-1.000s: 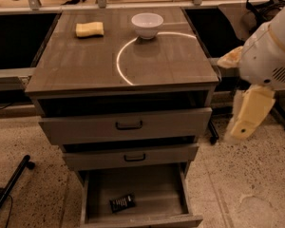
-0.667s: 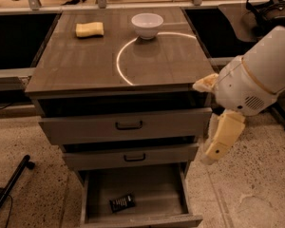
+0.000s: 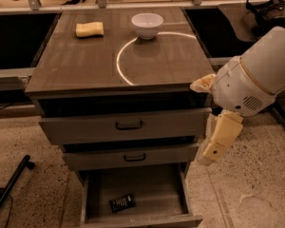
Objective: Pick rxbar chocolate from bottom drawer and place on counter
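The rxbar chocolate, a small dark wrapped bar with pale print, lies flat in the open bottom drawer, left of its middle. The counter is the grey-brown wood top with a bright curved light arc. My gripper hangs pale and downward at the cabinet's right edge, level with the middle drawer, above and right of the bar. My white arm housing sits beside the counter's right front corner.
A yellow sponge and a white bowl stand at the back of the counter. Two upper drawers with black handles stick out slightly. A black pole lies on the floor at left. A chair stands at right.
My arm and gripper have moved left and down, from right of the cabinet to its right edge beside the drawers. The bar and drawers have not moved.
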### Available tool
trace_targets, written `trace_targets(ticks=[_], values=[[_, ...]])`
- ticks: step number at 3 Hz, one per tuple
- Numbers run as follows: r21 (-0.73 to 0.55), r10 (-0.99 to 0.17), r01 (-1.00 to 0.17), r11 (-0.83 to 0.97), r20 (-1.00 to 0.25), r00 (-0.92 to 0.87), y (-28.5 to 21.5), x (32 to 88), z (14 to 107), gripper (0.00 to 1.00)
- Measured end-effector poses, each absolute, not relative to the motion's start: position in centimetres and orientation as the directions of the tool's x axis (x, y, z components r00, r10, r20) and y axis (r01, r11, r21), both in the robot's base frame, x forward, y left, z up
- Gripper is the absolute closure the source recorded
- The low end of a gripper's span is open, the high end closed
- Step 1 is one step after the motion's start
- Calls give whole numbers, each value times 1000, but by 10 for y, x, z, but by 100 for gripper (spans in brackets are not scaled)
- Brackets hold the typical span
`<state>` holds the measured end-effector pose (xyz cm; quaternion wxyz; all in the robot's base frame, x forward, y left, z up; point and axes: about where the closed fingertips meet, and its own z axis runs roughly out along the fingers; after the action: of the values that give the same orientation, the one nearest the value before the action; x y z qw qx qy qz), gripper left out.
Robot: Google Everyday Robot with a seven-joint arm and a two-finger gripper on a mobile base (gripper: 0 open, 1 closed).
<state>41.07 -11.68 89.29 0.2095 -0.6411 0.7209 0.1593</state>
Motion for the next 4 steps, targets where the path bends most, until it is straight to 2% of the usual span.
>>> trace_targets(ticks=[1,2,4], values=[[-9,-878,-997,71,-476,-58,-110,407,880,0],[12,-886,-999,-36,-463,26,-94,392,823,0],[98,-867,-994,-47,-498,-8,-82,375,708,0]])
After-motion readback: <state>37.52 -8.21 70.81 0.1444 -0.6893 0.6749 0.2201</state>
